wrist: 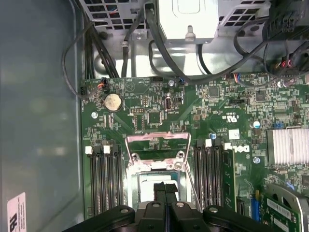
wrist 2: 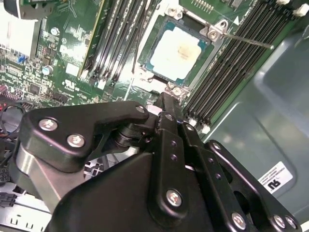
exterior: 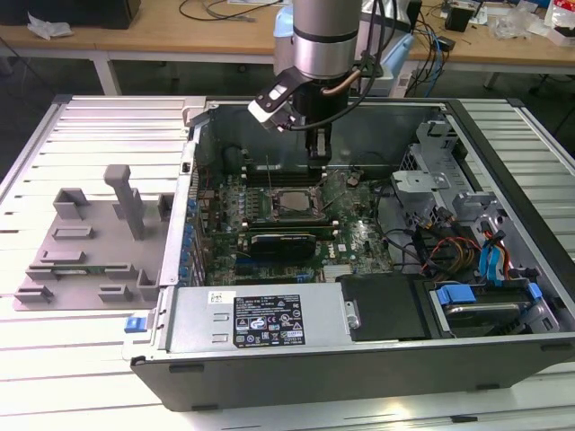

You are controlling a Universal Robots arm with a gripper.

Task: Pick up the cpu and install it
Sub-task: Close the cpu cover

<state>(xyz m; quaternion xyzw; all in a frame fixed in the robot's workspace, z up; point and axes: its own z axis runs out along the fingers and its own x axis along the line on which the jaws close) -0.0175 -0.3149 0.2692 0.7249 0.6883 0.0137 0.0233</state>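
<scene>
Silver-topped square cpu (wrist 2: 178, 50) lay in the metal socket frame (wrist 2: 210, 34) of the green motherboard (wrist 2: 63, 63); black end effector (wrist 2: 166, 99) hung near it, narrow, fingers together, empty.

The small square cpu (wrist 2: 179, 50) shows a dull-sheened, silver-white metal top; the green circuit board (wrist 2: 72, 58) is glossy, the black gripper (wrist 2: 166, 99) matt with bright steel screws (wrist 2: 174, 197), the ribbed pale bench (exterior: 99, 135) smooth metal.
</scene>
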